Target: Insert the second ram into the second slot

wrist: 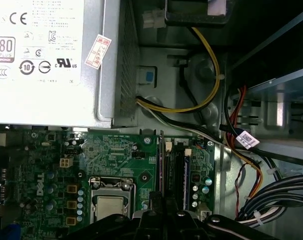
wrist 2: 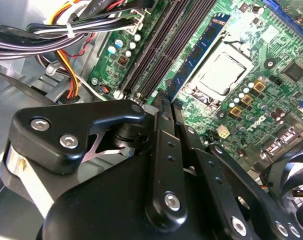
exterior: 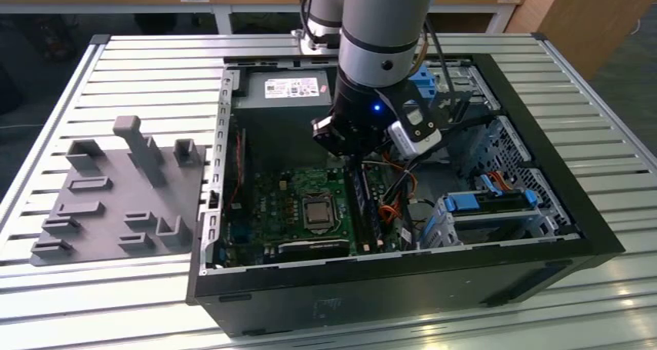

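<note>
The gripper [wrist 2: 164, 107] is down over the memory slots [wrist 2: 161, 45] near the motherboard's [exterior: 298, 204] edge, jaws pinched nearly shut on the second ram [wrist 2: 194, 57], which stands edge-on in a slot. If it's tilted, pushing could jam it or flex the board. The power supply [wrist: 46, 55] has certification marks.

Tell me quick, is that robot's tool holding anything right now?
Tool: closed, fingertips pressed together over the black memory slots on the green motherboard; whether it grips anything cannot be told.
</note>
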Available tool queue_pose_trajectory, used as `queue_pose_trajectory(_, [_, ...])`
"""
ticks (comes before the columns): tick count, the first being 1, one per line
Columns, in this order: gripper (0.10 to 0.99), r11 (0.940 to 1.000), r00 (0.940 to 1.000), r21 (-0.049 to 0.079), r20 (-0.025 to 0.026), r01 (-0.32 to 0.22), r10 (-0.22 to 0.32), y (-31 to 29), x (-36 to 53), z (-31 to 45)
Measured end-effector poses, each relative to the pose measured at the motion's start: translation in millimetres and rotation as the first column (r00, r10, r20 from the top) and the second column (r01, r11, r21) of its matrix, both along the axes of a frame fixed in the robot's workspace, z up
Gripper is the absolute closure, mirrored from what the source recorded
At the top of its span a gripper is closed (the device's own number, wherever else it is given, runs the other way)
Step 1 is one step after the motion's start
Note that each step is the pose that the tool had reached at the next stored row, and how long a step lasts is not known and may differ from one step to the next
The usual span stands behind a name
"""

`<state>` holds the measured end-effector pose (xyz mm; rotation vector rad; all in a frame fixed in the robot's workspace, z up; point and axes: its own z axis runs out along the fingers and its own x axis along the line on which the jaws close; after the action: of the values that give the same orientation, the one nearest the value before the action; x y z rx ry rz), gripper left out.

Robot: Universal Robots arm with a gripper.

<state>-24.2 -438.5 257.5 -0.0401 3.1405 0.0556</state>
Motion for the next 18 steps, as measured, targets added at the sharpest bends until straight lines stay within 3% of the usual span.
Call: queue_pose_trajectory(18, [0.949,1.0,1.0,0.0,-0.0005,-0.002,0.002,-0.2,0.0,-7.1])
